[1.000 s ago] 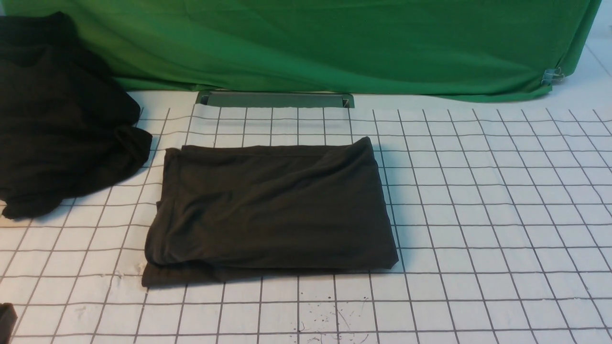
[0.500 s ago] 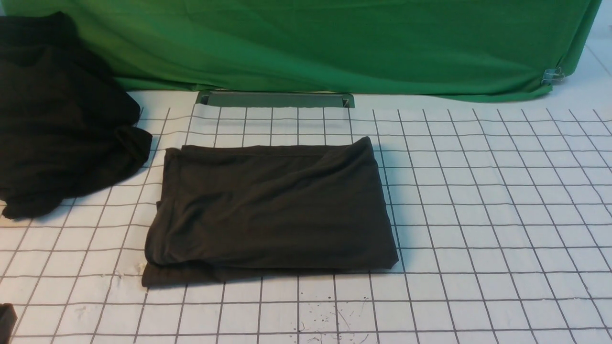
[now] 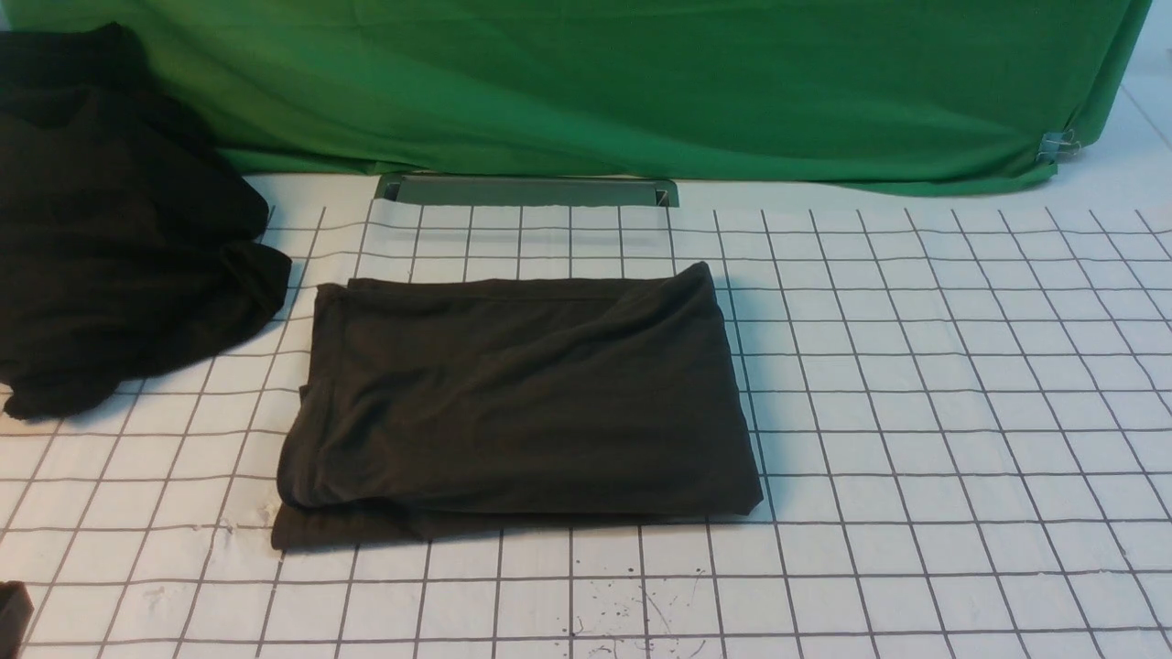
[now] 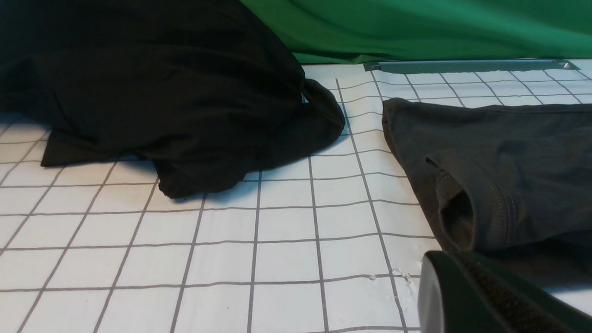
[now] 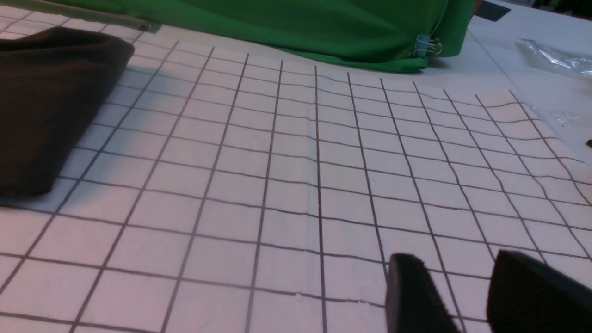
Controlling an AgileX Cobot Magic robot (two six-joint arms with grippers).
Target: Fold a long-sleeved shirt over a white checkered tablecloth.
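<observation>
The long-sleeved shirt (image 3: 517, 403) lies folded into a dark brownish rectangle in the middle of the white checkered tablecloth (image 3: 916, 366); its print and neck are hidden. In the left wrist view the shirt (image 4: 499, 162) shows a sleeve cuff, and one finger (image 4: 481, 296) of my left gripper sits just short of its near corner, pad bare. A dark tip of that gripper (image 3: 11, 615) peeks in at the front view's lower left. My right gripper (image 5: 453, 259) hovers open over bare cloth, well to the right of the shirt (image 5: 46, 101).
A blacker crumpled garment (image 3: 119, 229) lies at the far left, close to the shirt's left edge. A green cloth (image 3: 641, 82) hangs across the back, with a grey bar (image 3: 526, 190) at its foot and a binder clip (image 3: 1058, 144) at its right corner.
</observation>
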